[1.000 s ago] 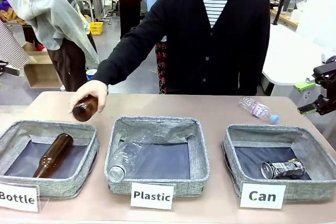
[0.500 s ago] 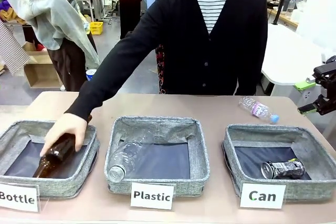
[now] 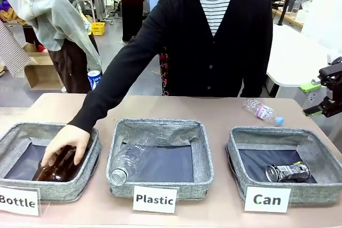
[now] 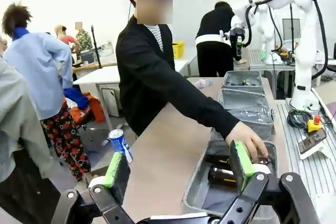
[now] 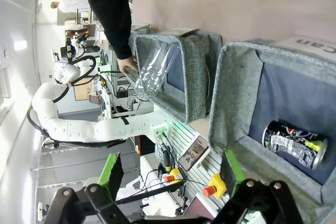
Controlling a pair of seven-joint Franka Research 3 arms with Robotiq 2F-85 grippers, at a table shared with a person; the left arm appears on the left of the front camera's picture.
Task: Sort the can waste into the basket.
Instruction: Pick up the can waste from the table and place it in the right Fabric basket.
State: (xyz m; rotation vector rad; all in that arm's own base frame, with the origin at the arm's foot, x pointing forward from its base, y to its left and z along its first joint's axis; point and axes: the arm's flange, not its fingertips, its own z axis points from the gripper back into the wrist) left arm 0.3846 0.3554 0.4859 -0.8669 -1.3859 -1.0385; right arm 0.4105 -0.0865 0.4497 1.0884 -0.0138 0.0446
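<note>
The blue-and-white can (image 3: 94, 78) stands upright on the table's far edge, well apart from the Can basket (image 3: 270, 132) and nearer the left gripper (image 4: 178, 166). Both sets of jaws gape empty, the right gripper (image 5: 170, 174) near that basket.

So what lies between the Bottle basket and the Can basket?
The Plastic basket, with a clear plastic bottle lying inside it, as the front view shows.

Three grey baskets (image 3: 49, 130) (image 3: 160, 125) (image 3: 320, 150), two cans (image 3: 288, 172) (image 3: 94, 78), two clear plastic bottles (image 3: 128, 161) (image 3: 262, 111), two brown bottles (image 3: 57, 164).
</note>
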